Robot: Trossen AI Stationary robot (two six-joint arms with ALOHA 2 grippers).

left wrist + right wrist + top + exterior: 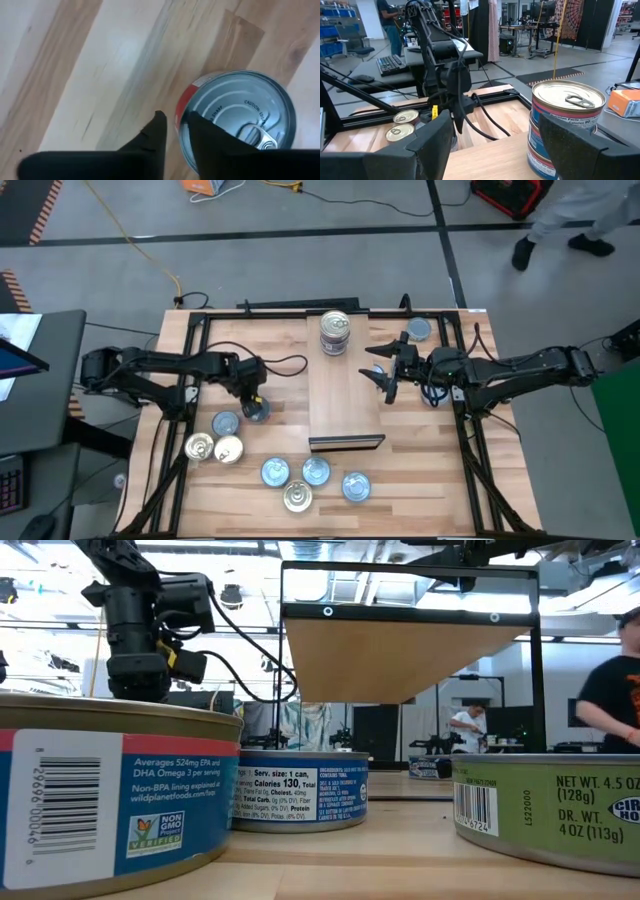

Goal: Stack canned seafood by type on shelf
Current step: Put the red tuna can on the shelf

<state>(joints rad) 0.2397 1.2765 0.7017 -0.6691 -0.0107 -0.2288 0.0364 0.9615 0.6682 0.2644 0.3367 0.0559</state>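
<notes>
My left gripper [255, 402] points down over a tin [258, 413] with a silver top and a red band [240, 117], left of the shelf [345, 395]. It is still closing on that tin's rim. My right gripper [385, 377] hovers open over the shelf's right edge, touching nothing. In the right wrist view its fingers [502, 150] frame the board [490, 162]. A stack of tins [335, 332] [567, 130] stands on the shelf's far end. Several loose tins, blue-topped [316, 471] and gold-topped [200, 446], lie flat on the tabletop near the front. My left gripper takes the tin by its rim [181, 119] on the side with the red band. It comes from above, pointing down. One finger [155, 137] stands outside the wall and the other [210, 145] lies over the lid. The tin is not yet lifted off the tabletop.
One more tin [420, 330] sits by the far right frame bar. Black frame rails [470, 430] run along both sides of the table. In the low view, big tins [120, 800] [550, 810] fill the foreground under the raised shelf [400, 660]. A person [570, 215] walks beyond the far right corner.
</notes>
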